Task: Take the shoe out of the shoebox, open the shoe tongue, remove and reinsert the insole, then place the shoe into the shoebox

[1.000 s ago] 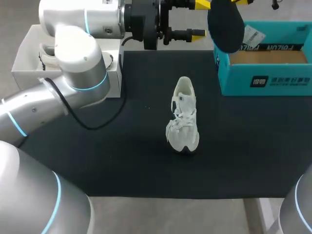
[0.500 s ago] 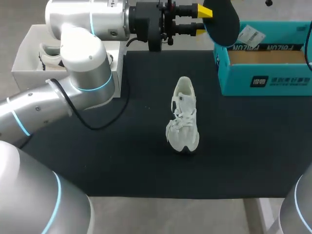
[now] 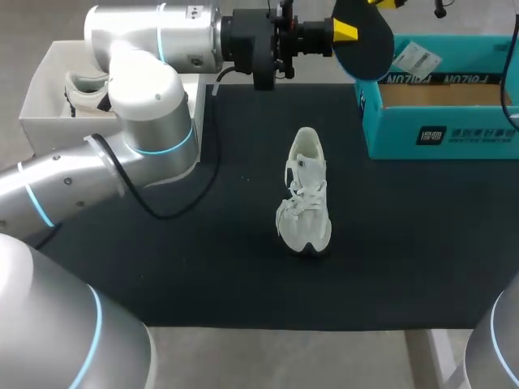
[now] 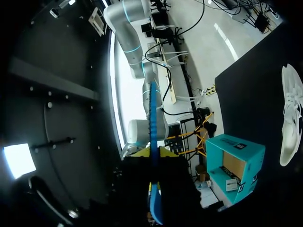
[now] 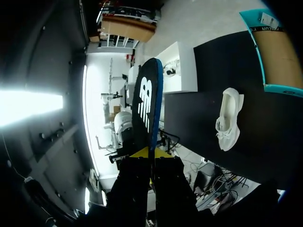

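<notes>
1. First, the containers: the teal shoebox stood open on the black mat, and inside it I could see a brown cardboard floor and a white label.
2. A white box sat well apart from the shoebox, across the mat on my left side. A pale shoe lay in it, partly hidden behind my left arm.
3. The white shoe was outside the shoebox, on the mat near the box's left wall and a little closer to me than the box.
4. It stood upright on its sole with the laces up. Its long axis ran roughly parallel to the shoebox's short left wall, with the heel toward the far edge of the mat and the toe toward me.
5. The black insole was out of the shoe, held up in the air near the shoebox's far left corner.
6. My left gripper was clenched on the insole. Its wrist camera caught the insole edge-on, with the long axis running out along the fingers.
7. My right gripper grasped the same insole at one end. The insole stood straight out from the yellow tips, its printed face turned to that wrist camera.
</notes>
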Motion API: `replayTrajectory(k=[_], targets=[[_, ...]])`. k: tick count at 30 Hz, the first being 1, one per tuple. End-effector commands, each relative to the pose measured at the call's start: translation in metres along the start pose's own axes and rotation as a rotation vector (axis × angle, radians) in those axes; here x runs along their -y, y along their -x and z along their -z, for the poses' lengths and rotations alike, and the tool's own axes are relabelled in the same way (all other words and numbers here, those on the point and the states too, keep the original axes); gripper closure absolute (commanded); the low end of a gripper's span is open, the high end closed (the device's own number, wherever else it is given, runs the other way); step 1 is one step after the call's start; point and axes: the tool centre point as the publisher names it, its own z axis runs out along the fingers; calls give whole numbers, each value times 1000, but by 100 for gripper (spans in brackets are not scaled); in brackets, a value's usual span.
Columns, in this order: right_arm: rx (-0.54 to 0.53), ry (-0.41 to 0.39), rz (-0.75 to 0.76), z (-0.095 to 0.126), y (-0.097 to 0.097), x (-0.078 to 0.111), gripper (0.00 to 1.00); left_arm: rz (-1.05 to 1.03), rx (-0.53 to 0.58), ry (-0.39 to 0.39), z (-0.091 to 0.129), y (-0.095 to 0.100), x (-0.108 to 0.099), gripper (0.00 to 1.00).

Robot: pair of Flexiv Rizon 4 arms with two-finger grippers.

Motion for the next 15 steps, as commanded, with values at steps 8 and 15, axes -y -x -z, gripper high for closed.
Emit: replayTrajectory(k=[8,15], targets=[[-115,187,195,23,-13,13,0,13,15,12,14,10,-3,100],[-189,226,251,38,-8,29,0,3,11,6,22,24,-8,100]])
